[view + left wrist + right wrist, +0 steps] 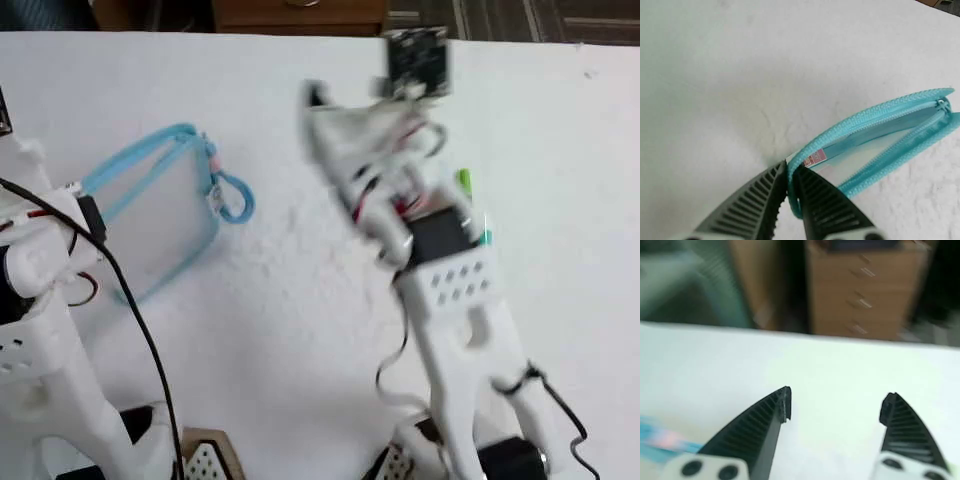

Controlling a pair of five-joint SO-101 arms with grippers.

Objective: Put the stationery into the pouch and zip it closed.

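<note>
The blue pouch (160,215) lies on the white table (300,300) near the left arm, with its zipper (890,112) open. It carries a small pink label (815,156), but the print is too small to read. The left gripper (790,182) is pinched closed on the pouch's edge. The right gripper (837,407) holds nothing, its fingers wide apart. A green thing (464,181) is mostly hidden behind the right arm.

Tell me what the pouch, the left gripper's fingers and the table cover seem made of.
Pouch: light blue woven zipper tape, matte; the pale panel looks like frosted soft plastic, though that's uncertain. Left gripper fingers: black hard plastic, matte, with fine ridges that suggest 3D printing. Table cover: white, matte, faintly creased, probably cloth or paper.
</note>
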